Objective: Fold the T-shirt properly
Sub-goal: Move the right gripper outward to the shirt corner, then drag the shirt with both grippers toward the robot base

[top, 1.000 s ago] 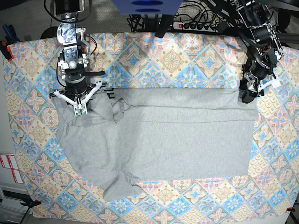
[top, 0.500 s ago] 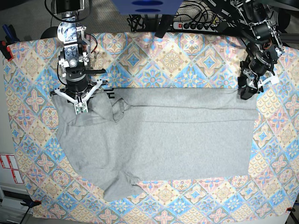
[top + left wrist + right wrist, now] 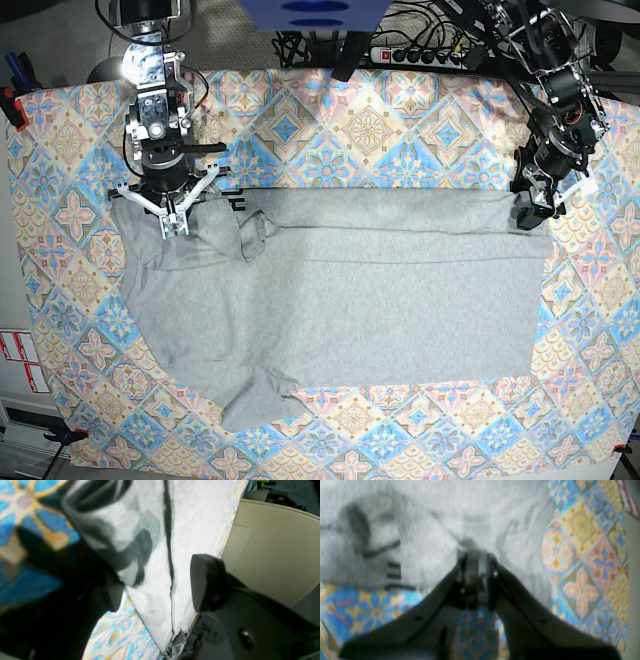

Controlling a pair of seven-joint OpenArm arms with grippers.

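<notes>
The T-shirt [image 3: 340, 300] is matt, soft heathered cloth; under it, the tablecloth [image 3: 400, 130] looks smooth, printed fabric.

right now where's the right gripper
In the base view the right gripper is at upper left, shut on the T-shirt at its sleeve corner, beside the black lettering.

A pastel diamond-patterned tablecloth [image 3: 400, 120] covers the table. Beyond its far edge lie a power strip [image 3: 420, 52] and tangled black cables [image 3: 300, 45]. Red-and-white labels [image 3: 20, 360] sit at the left edge.
</notes>
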